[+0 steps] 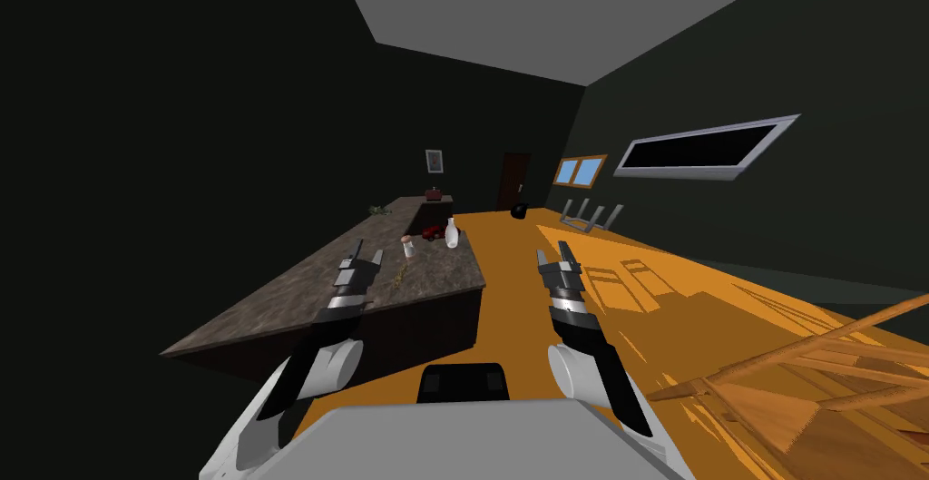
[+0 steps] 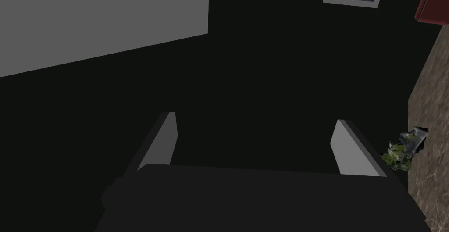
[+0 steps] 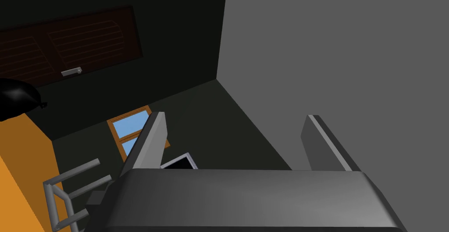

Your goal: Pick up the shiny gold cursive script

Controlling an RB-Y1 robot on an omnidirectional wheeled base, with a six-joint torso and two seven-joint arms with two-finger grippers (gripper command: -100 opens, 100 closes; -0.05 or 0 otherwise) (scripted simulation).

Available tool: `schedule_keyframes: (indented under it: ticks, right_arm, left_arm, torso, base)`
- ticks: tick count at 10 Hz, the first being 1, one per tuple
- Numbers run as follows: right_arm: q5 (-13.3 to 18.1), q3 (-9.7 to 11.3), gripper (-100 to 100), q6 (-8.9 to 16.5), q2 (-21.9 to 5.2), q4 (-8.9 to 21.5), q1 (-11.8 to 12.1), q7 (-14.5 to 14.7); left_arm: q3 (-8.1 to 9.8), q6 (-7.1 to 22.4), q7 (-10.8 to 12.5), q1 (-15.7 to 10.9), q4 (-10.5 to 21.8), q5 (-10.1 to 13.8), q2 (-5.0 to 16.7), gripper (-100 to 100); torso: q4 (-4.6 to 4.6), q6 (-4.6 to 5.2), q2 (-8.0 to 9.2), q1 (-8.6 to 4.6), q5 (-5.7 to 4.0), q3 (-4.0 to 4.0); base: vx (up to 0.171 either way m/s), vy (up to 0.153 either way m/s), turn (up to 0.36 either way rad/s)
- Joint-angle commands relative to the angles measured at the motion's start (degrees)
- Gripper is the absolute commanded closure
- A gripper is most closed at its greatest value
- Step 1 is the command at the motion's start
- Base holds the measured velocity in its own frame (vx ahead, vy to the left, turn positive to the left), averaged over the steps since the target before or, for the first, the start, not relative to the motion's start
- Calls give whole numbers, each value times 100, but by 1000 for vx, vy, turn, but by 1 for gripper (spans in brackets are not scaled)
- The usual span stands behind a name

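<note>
The gold cursive script point(image 1: 400, 273) lies as a thin, small squiggle on the mottled brown stone counter point(image 1: 299, 298), near its front corner. My left gripper point(image 1: 366, 252) hovers over the counter just to the left of the script, open and empty. In the left wrist view that gripper point(image 2: 256, 144) points past the counter's edge point(image 2: 432, 111) at a dark wall. My right gripper point(image 1: 553, 254) hangs over the orange floor to the right of the counter, open with nothing in it point(image 3: 236, 141).
On the counter beyond the script stand a small pink-lidded jar point(image 1: 408, 247), a white vase point(image 1: 451, 233), a red object point(image 1: 433, 232), a crumpled green thing point(image 1: 379, 209) point(image 2: 403, 148) and a dark red box point(image 1: 435, 195). A wooden chair point(image 1: 816, 366) stands at the right.
</note>
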Motion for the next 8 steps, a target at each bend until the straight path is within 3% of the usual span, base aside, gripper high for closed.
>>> schedule_keyframes:
  ticks: [1, 2, 3, 4, 5, 6, 7, 8]
  right_arm:
    - [0, 0, 0, 0, 0, 0, 0, 0]
    - [0, -1, 0, 0, 0, 0, 1, 0]
    - [0, 0, 0, 0, 0, 0, 0, 0]
    - [0, -1, 0, 0, 0, 0, 1, 0]
    - [0, 0, 0, 0, 0, 0, 0, 0]
    - [0, -1, 0, 0, 0, 0, 1, 0]
    - [0, 0, 0, 0, 0, 0, 0, 0]
    - [0, -1, 0, 0, 0, 0, 1, 0]
  left_arm:
    - [27, 182, 115, -33, 101, 20, 26, -100]
    - [145, 421, 326, -102, 182, 92, 99, -100]
    - [145, 460, 326, -102, 182, 92, 99, -100]
    - [268, 664, 549, -176, 268, 166, 161, -100]
    - [268, 754, 549, -176, 268, 166, 161, -100]
    - [396, 922, 782, -253, 359, 243, 216, -100]
    - [396, 1062, 782, -253, 359, 243, 216, -100]
    - [527, 1268, 1024, -333, 455, 320, 265, -100]
  torso:
    - [0, 0, 0, 0, 0, 0]
    - [0, -3, 0, 4, 1, 0]
    - [0, -1, 0, 6, 1, 0]
    - [0, -3, 2, 8, 2, 1]
    - [0, 0, 0, 6, 1, 0]
    - [0, -4, 1, 7, 1, 1]
    - [0, -1, 0, 5, 1, 0]
    - [0, -3, 1, 6, 1, 1]
  base:
    - [-1, -30, -54]
    - [-2, -28, -91]
    - [-3, -20, -49]
    - [-2, -30, -123]
    - [-1, -27, -55]
    - [0, -32, -86]
    - [-2, -28, -71]
    - [-1, -33, -125]
